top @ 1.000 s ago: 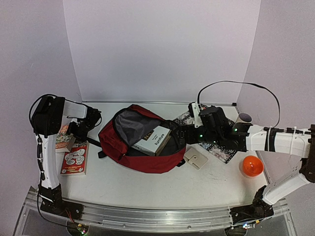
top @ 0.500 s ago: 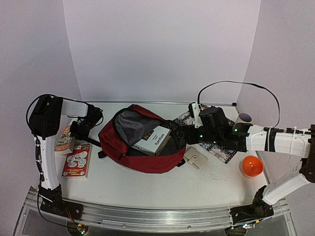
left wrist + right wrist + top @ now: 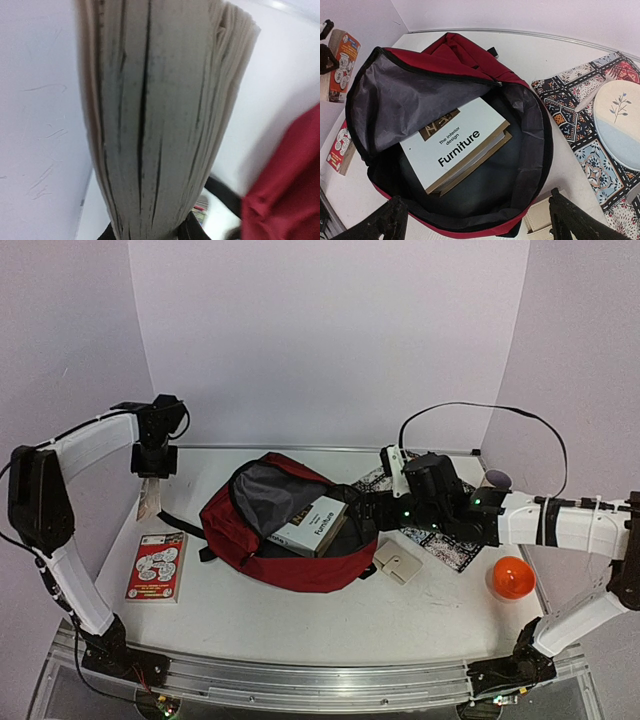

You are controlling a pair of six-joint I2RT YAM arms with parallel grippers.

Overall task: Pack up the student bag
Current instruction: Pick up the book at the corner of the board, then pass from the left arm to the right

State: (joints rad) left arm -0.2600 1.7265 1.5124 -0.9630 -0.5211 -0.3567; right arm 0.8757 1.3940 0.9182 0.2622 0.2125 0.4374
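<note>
The student bag (image 3: 300,575) lies on its side in the middle of the white desk (image 3: 300,640), just left of centre in the overhead view, and its dark red shell (image 3: 455,50) fills most of the right wrist view. Its main zipper is undone and the mouth gapes toward the right, showing grey lining. A white Furniture book (image 3: 312,525) rests inside at a tilt; in the right wrist view its cover (image 3: 455,145) reads "The interior design Furniture". The right end effector (image 3: 365,512) sits at the bag's right rim with its jaws spread wide, holding nothing; its two black fingertips (image 3: 390,222) frame the bottom of its own view on either side of the opening. Just beside the bag at lower right lies a small cream wallet (image 3: 398,562), and behind that a patterned cloth (image 3: 445,550) spreads under the right arm, carrying a round cream-and-blue item (image 3: 620,122) with a sprig drawn on it. Farther right sits an orange bowl (image 3: 510,578). At the upper left of the overhead view, the left end effector (image 3: 155,465) is clamped on an orange-covered book (image 3: 148,502), which hangs raised above the desk; its page edges (image 3: 155,115) fill the left wrist view. Below it, a red booklet (image 3: 153,565) lies flat on the desk, apart from the bag.
</note>
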